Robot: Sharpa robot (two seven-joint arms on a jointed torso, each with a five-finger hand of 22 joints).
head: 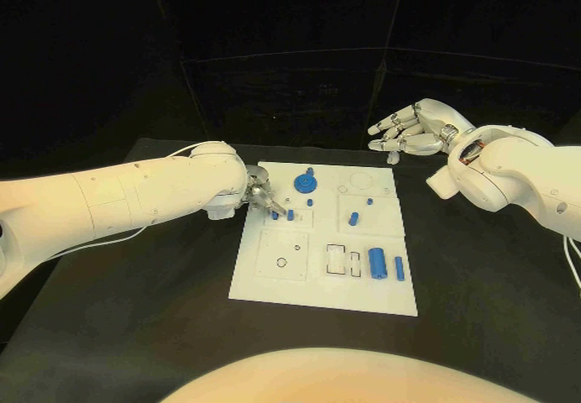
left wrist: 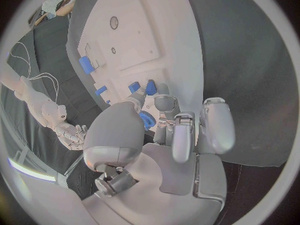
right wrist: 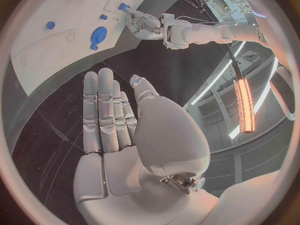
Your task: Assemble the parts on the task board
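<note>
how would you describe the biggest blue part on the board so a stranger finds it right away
Start at the white task board in the middle of the black table. Along its far edge, just right of where the left hand works, lies a round blue disc with a small knob sticking out. The other blue parts are slim pegs or a cylinder; this is the only flat, wheel-like one.

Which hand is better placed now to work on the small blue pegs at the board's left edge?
Probably the left hand: its fingers are already at the blue pegs on the board. The right hand hangs open beyond the board's far edge, holding nothing.
</note>
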